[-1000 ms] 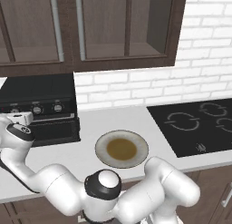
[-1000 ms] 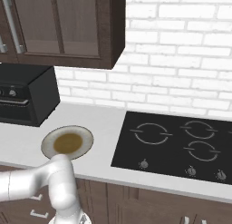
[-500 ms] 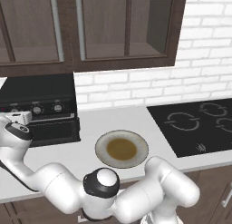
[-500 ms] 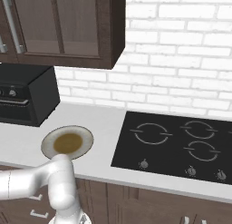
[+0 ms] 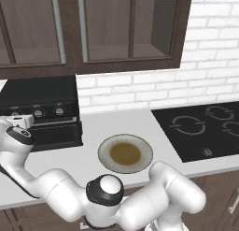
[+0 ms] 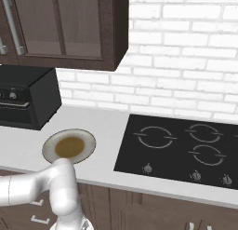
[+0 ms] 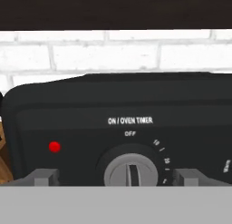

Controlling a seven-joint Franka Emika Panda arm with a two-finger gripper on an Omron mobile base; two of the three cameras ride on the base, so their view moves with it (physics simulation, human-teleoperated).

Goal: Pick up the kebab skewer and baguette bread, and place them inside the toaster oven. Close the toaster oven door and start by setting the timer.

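Note:
The black toaster oven (image 5: 44, 101) stands at the counter's left end, its drop-down door (image 5: 53, 134) up and shut. It also appears at the left edge of the right base view, toaster oven (image 6: 25, 101). My gripper (image 5: 24, 119) is held against the left end of the knob row. In the hand view my gripper (image 7: 115, 177) is open, and its fingertips (image 7: 43, 177) stand wide on both sides of the grey timer knob (image 7: 131, 171), apart from it. The knob's mark points up towards OFF, and a red lamp (image 7: 54, 147) glows to its left. The kebab skewer and the baguette bread are out of view.
A round plate (image 5: 125, 154) with a brown centre lies bare on the white counter in front of the arm. A flat black stovetop (image 5: 205, 129) takes up the right side. Dark wall cabinets (image 5: 93, 29) hang above, over a white brick wall.
My hand has shifted only slightly in front of the oven's knob row. The oven, the plate and the camera have stayed put.

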